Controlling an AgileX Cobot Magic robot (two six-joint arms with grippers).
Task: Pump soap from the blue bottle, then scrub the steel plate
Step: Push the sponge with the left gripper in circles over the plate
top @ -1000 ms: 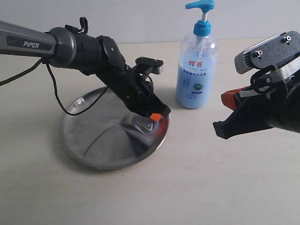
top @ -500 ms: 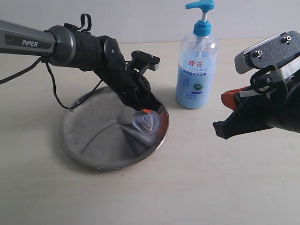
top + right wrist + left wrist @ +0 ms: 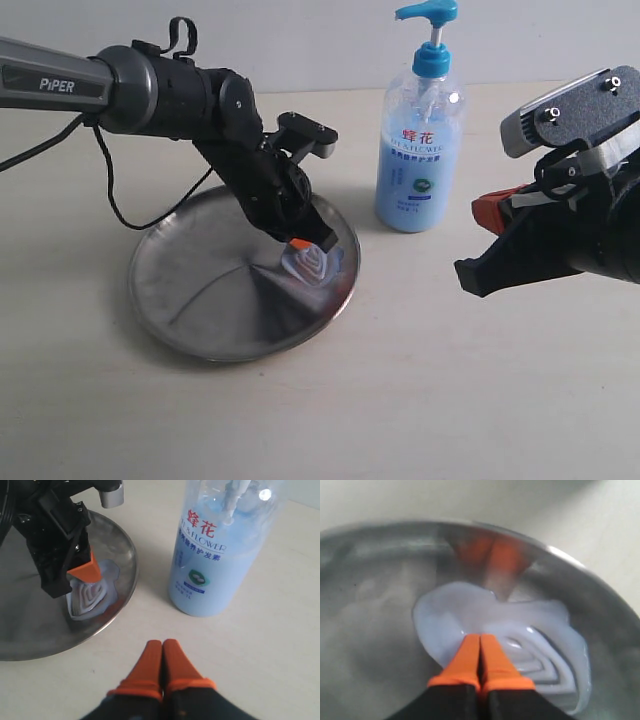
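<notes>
The steel plate [image 3: 200, 290] lies on the table left of the blue bottle [image 3: 418, 150]. A pale blue soap smear [image 3: 315, 262] with ridged swirls sits near the plate's right rim. My left gripper [image 3: 298, 243] is shut, its orange tips pressed into the soap [image 3: 520, 640] with nothing held between them. The plate's rim [image 3: 580, 570] curves just beyond the smear. My right gripper [image 3: 162, 645] is shut and empty above bare table, short of the bottle [image 3: 220, 555] and beside the plate [image 3: 30, 630]. From that side the left gripper [image 3: 87, 572] stands over the soap [image 3: 90, 597].
The left arm's cable [image 3: 120, 210] loops down over the plate's far edge. The right arm's body [image 3: 570, 200] fills the right side of the exterior view. Light tabletop [image 3: 420, 380] surrounds plate and bottle.
My left gripper has slid back across the soap toward the plate's far rim, leaving a ridged swirl. The right arm and the bottle have not moved.
</notes>
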